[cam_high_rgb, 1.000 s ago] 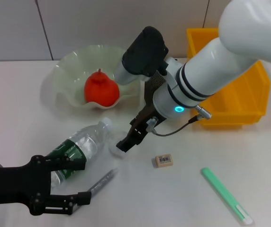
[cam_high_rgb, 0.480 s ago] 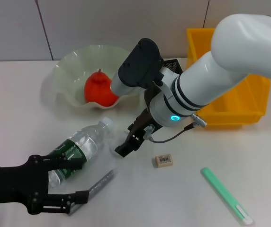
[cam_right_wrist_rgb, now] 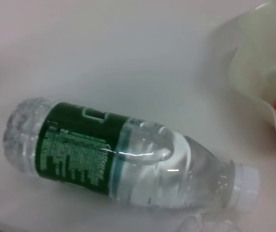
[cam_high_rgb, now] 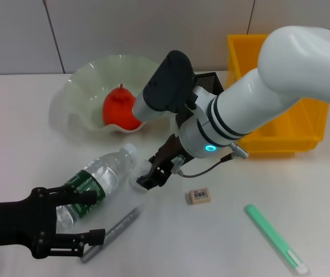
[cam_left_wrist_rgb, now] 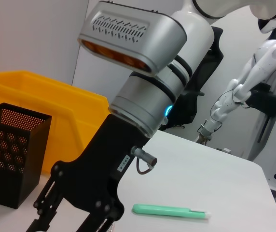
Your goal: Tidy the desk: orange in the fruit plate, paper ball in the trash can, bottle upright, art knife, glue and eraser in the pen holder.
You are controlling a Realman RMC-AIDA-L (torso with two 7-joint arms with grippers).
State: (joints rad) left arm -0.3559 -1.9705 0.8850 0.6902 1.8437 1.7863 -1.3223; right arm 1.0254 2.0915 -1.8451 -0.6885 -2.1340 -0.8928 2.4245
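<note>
Light: you are working under bright, even room light that seems to come from overhead; nothing is dim.
Shadows: soft grey ones lie on the table [cam_high_rgb: 32,133] close under the bottle [cam_high_rgb: 96,179] and beneath the right arm.
Glare: you will see white highlights on the right arm's casing in the head view, and small glints on the bottle [cam_right_wrist_rgb: 128,159] in the right wrist view.
Focus: the head view is crisp. The right wrist view is soft throughout, the fruit plate [cam_right_wrist_rgb: 254,58] most of all. In the left wrist view the far background looks slightly hazy.
Edges: no clear bending of lines, as far as you can judge.
</note>
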